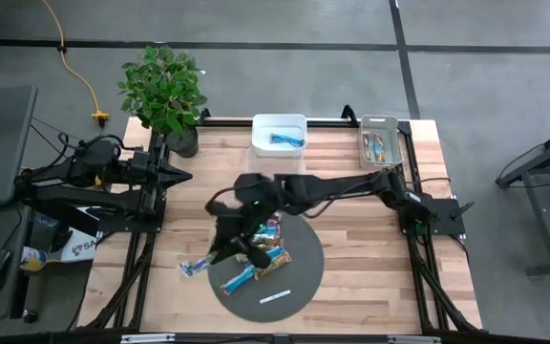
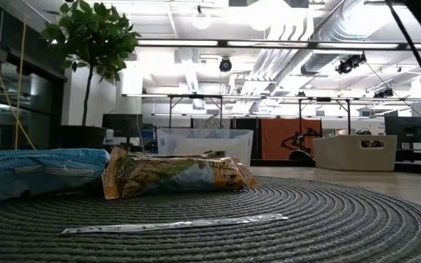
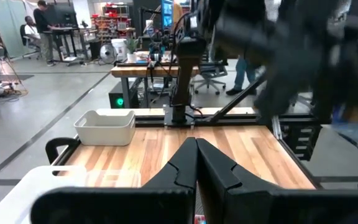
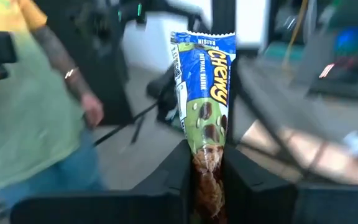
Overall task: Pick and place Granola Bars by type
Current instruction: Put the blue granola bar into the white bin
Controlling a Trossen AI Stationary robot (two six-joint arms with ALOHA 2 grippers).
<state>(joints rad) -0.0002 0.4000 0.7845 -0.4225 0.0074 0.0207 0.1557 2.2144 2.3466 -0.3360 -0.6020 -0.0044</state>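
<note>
A bar [image 4: 205,93] in a blue-and-green wrapper is pinched between the fingers of the right gripper [image 4: 207,180], which is held above the round mat [image 1: 304,277] at mid-table. The left gripper [image 3: 196,163], fingers pressed together, is parked at the table's left edge. At the far edge, a blue bar is seen in the white bin [image 1: 279,133] and a few bars in the grey bin [image 1: 381,139]. Several bars [image 1: 256,258] are left on the mat, so sorting is judged partly done.
</note>
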